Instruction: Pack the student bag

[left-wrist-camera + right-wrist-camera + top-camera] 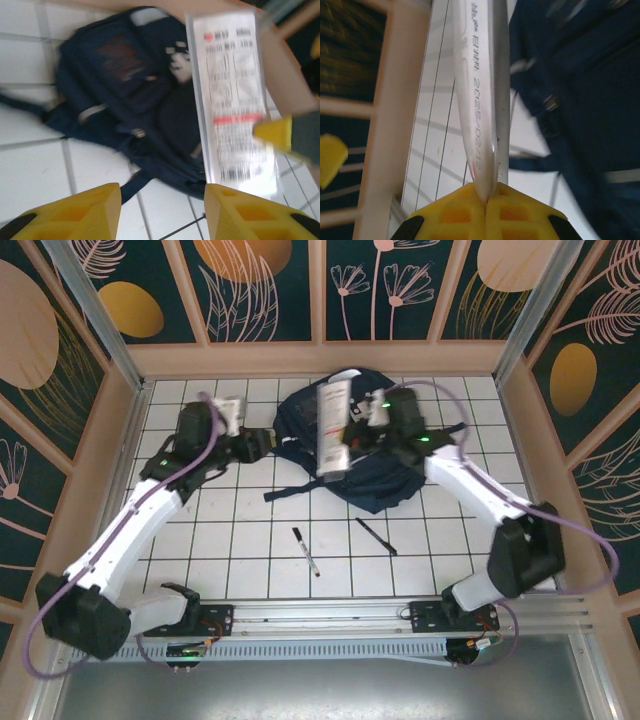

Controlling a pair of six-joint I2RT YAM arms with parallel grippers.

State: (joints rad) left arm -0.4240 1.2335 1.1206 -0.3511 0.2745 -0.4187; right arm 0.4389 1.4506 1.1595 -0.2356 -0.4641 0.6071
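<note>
Looks like the loading step: the right claw (486, 200) is pinched shut on a long clear packet (333, 427), hanging over the backpack (380, 485) at the far middle of the table (230, 540). The left claw (162, 210) is open and empty beside the bag. Next it probably needs the bag's mouth held open. Back wall (320, 358) is close, roomier near side has a pen (306, 551) and a second pen (376, 536)
</note>
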